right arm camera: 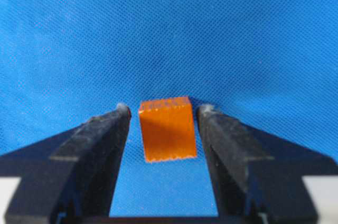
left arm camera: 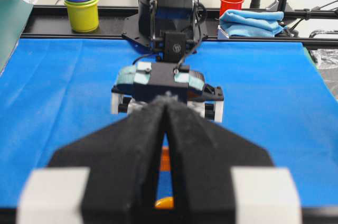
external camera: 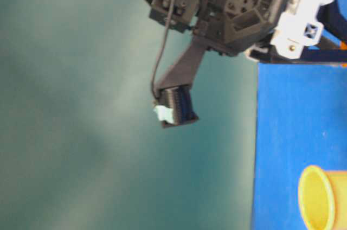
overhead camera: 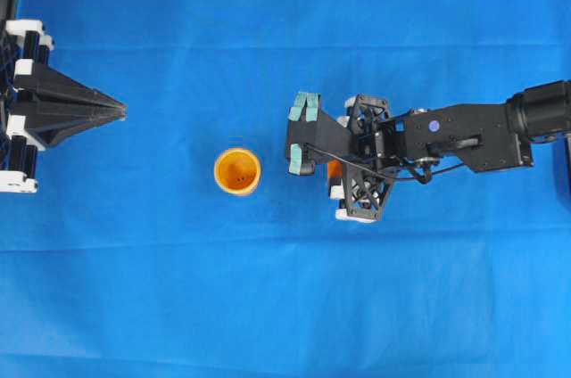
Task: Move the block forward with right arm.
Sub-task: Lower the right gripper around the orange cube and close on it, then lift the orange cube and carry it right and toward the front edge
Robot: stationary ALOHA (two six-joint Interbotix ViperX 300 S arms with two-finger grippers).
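Note:
The block (right arm camera: 167, 129), a tiny orange cube, rests on the blue cloth between the two fingers of my right gripper (right arm camera: 165, 109). A narrow gap shows on each side, so the open jaws do not touch it. From overhead only a sliver of the block (overhead camera: 334, 169) shows beneath the right arm, whose gripper (overhead camera: 302, 135) has its fingers spread wide. My left gripper (overhead camera: 120, 110) is a black wedge at the left edge, far from the block. Its tips are pressed together, with nothing between them (left arm camera: 167, 100).
A round yellow-orange cup (overhead camera: 237, 170) stands upright just left of the right gripper, between the two arms. Blue cloth (overhead camera: 178, 289) covers the table. Behind the table's far edge are stacked cups (left arm camera: 82, 10), a red cup (left arm camera: 231, 3) and a blue towel (left arm camera: 253, 20).

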